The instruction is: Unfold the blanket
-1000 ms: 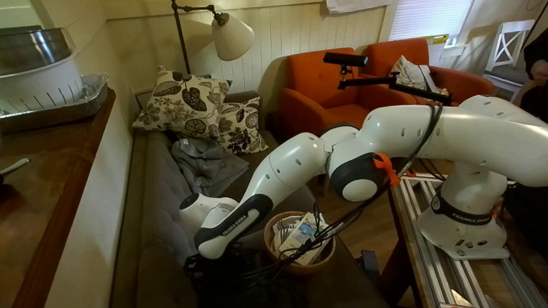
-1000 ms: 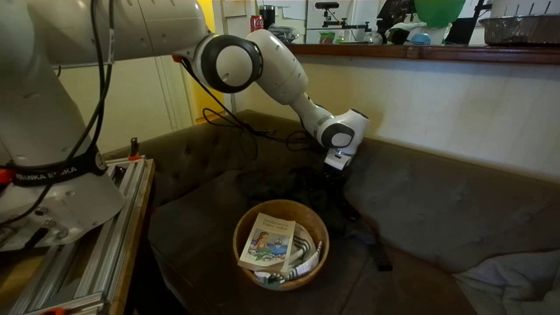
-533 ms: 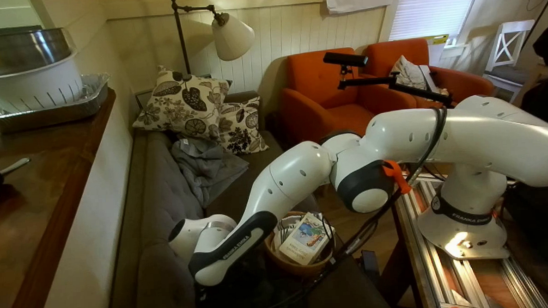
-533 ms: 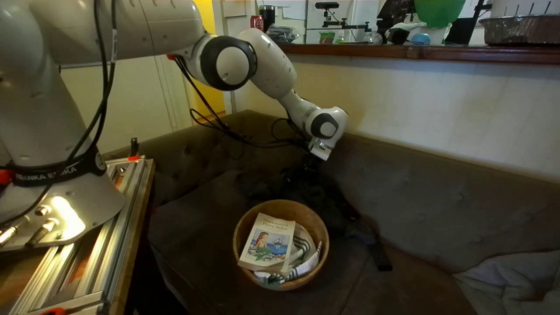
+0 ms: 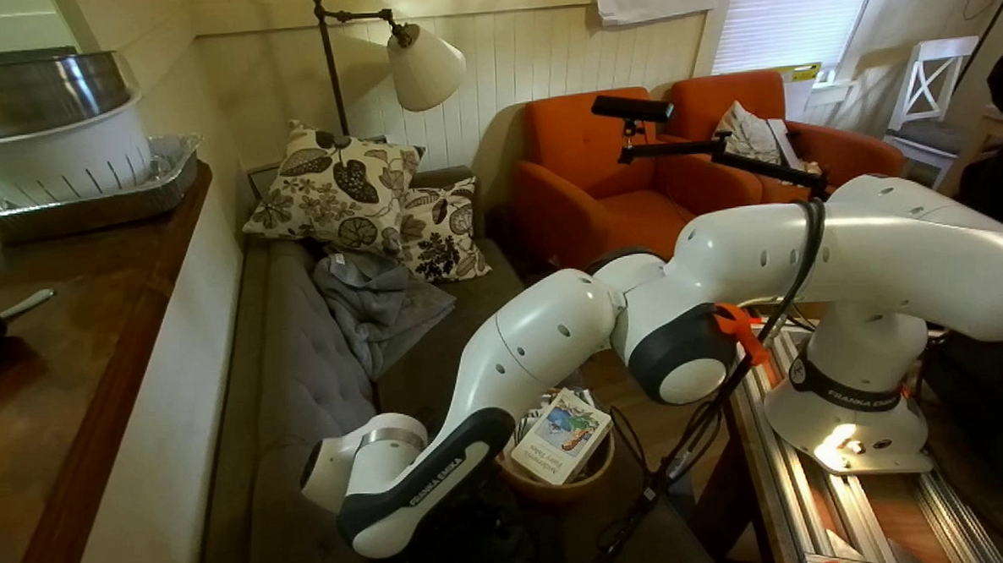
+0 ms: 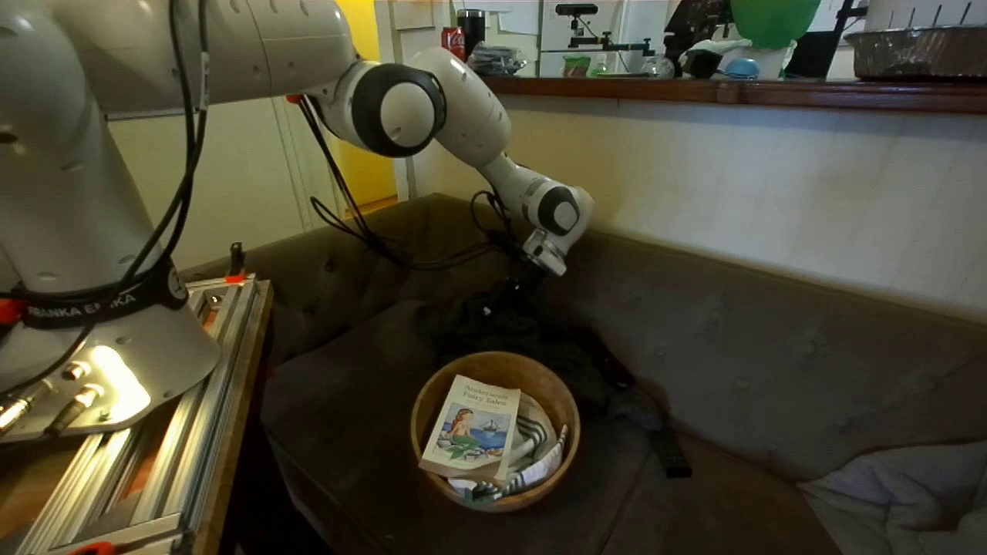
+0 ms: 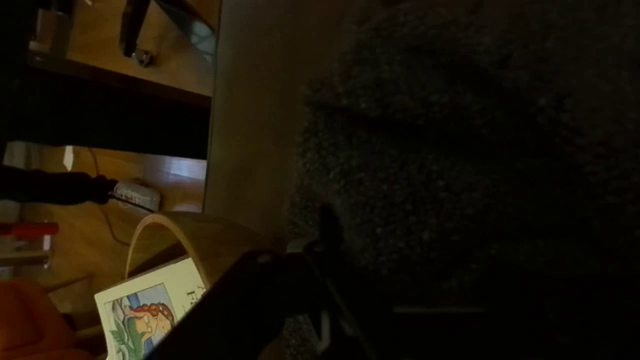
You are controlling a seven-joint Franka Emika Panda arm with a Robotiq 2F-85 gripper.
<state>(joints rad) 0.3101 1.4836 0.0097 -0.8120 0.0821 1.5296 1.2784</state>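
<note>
A dark, fuzzy blanket lies crumpled on the sofa; it fills much of the wrist view (image 7: 400,165) and shows as a dark heap behind the bowl in an exterior view (image 6: 501,331). My black gripper (image 6: 500,310) points down, just over or touching the blanket; which, I cannot tell. In the wrist view one finger (image 7: 330,227) stands out to the left of the palm, so the jaws look spread. The other finger is lost in darkness. I see no cloth held between them. In an exterior view (image 5: 470,528) the arm hides part of the blanket.
A wooden bowl (image 6: 420,408) with a book (image 6: 474,428) and striped cloth stands on the sofa beside the blanket. A black remote (image 6: 671,455) lies on the seat. A grey cloth (image 5: 384,308) lies near patterned pillows (image 5: 345,187). The sofa back (image 6: 740,308) rises behind the gripper.
The arm has swung along the sofa, away from the grey cloth and toward the sofa's corner, with its cables trailing. The bowl stays put. The base and rails are now more brightly lit.
</note>
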